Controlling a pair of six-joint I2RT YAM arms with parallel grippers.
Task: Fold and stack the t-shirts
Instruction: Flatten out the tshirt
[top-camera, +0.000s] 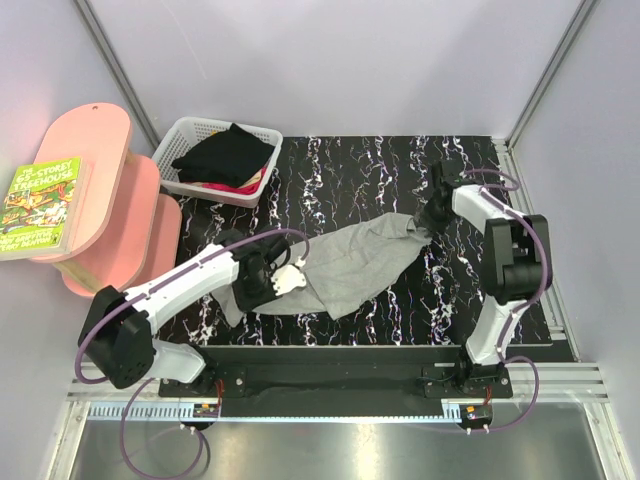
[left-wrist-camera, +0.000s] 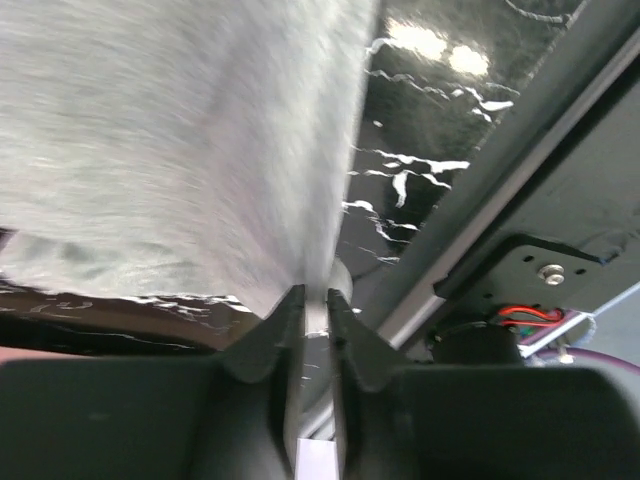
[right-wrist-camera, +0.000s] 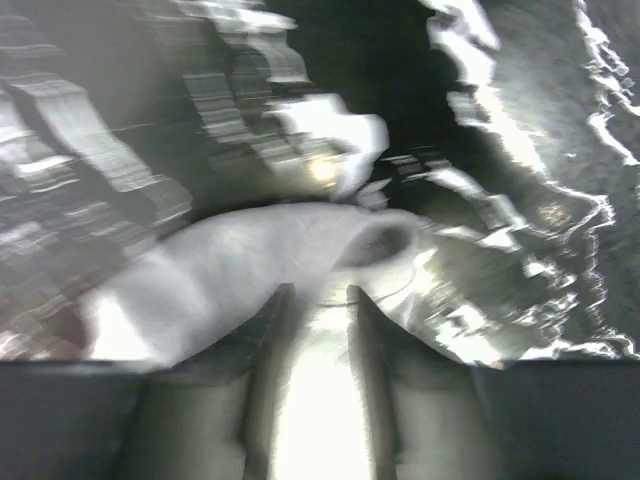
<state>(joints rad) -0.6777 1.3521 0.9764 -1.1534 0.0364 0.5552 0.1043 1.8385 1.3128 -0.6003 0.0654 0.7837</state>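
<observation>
Stretching the grey t-shirt (top-camera: 355, 262) out flat is the step you are working through. It is lying on the marbled table (top-camera: 350, 165), drawn into a long band between your two arms and not yet folded. Your left gripper (left-wrist-camera: 315, 295) is sitting at the shirt's left end, its jaws standing a narrow slit apart with the cloth's edge running down to the tips; whether it is pinching or letting go, I cannot tell. Your right gripper (right-wrist-camera: 318, 292) is sitting at the right end with pale cloth bunching at its tips, but that view is smearing too much to tell grip from release. The black t-shirt (top-camera: 225, 155) is lying in the white basket (top-camera: 205, 124) at the far left.

Next, I judge, you are needing the grey shirt smoothed, then a firm hold on one edge to carry it over. On the book (top-camera: 40, 205) lying on the pink stool (top-camera: 105, 160), "STOREY TREEHOUSE" is showing clearly; the number before it is too small.
</observation>
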